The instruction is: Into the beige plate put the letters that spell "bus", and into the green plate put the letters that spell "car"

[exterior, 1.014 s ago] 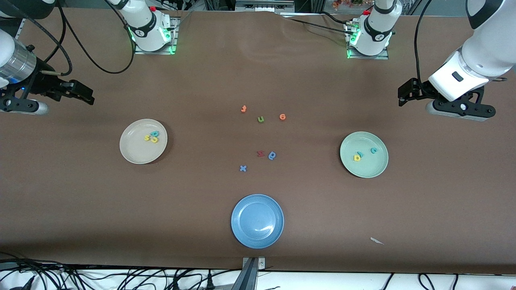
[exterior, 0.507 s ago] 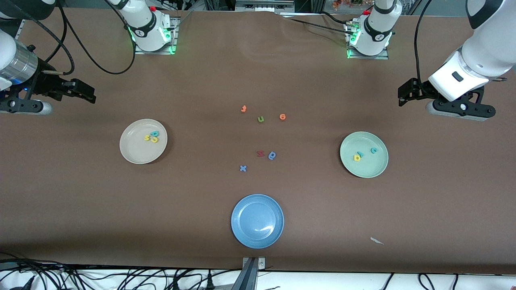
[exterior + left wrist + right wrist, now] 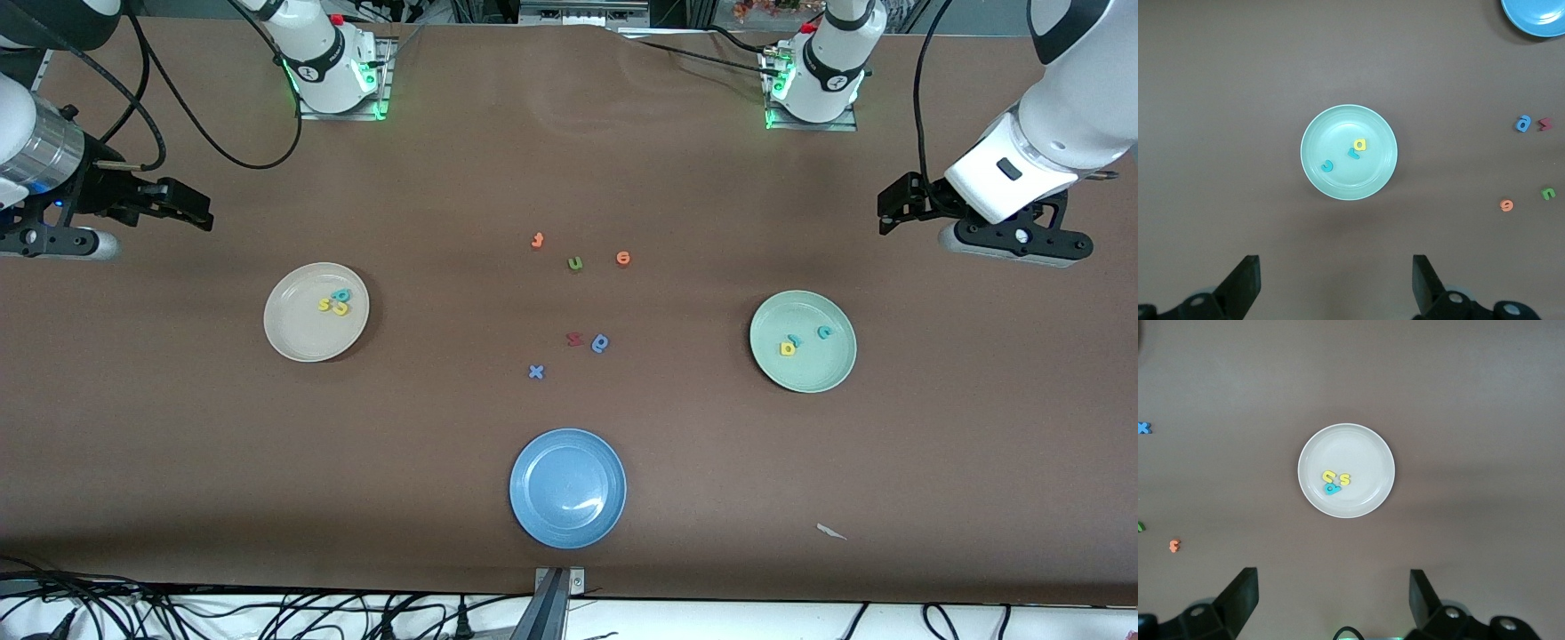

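Note:
The beige plate [image 3: 284,333] lies toward the right arm's end and holds a teal b [image 3: 340,295], a yellow s [image 3: 324,305] and a yellow u [image 3: 340,309]. Toward the left arm's end, the green plate [image 3: 818,373] holds a teal c [image 3: 825,332], a teal r [image 3: 797,340] and a yellow a [image 3: 788,349]. My right gripper [image 3: 191,213] hangs open and empty over bare table beside the beige plate [image 3: 1365,453]. My left gripper [image 3: 892,213] hangs open and empty over bare table beside the green plate [image 3: 1338,183].
A blue plate [image 3: 567,488] sits near the front edge. Mid-table lie several loose letters: an orange one [image 3: 537,240], a green u [image 3: 575,263], an orange e [image 3: 623,258], a dark red one [image 3: 574,339], a blue b-shape [image 3: 601,343], a blue x [image 3: 535,372]. A white scrap [image 3: 831,532] lies near the front.
My right arm has drifted slightly, its gripper still open. The left arm, the plates and the letters have not moved.

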Robot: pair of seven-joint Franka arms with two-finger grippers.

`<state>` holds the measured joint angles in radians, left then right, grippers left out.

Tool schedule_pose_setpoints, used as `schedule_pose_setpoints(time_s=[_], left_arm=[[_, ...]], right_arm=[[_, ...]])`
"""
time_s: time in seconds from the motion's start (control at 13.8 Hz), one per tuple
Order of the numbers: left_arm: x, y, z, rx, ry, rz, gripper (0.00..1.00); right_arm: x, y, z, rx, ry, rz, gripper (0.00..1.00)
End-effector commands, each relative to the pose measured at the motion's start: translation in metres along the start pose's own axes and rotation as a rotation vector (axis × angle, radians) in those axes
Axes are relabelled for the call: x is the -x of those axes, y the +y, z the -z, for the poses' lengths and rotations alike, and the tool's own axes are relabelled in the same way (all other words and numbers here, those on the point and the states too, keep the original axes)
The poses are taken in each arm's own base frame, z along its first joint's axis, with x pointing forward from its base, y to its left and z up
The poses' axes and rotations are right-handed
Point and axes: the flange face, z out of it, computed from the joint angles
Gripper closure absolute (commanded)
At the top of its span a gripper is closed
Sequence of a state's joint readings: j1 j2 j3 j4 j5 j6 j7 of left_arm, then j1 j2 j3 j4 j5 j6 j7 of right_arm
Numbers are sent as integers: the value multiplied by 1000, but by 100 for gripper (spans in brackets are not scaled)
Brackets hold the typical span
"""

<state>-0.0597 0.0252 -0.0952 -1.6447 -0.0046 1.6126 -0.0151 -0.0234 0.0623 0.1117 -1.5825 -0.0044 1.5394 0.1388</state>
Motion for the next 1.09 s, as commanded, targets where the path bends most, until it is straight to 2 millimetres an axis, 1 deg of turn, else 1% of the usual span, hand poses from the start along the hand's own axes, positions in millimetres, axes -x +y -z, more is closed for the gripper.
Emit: schedule_pose_setpoints(time_s=[0.0,0.07,0.22,0.72,1.01], left_arm=[[2,3,3,26,-3,4,0],[2,3,3,26,-3,4,0],[2,3,3,26,-3,4,0],[2,3,3,26,-3,4,0],[2,3,3,26,-3,4,0]], right_arm=[[-3,-1,7,-10,9,8,0],[-3,-1,7,-3,10,7,0],[-5,5,5,1,6,9,0],[-6,10,5,1,8,3,0],[-7,16,4,3,3,-8,0]])
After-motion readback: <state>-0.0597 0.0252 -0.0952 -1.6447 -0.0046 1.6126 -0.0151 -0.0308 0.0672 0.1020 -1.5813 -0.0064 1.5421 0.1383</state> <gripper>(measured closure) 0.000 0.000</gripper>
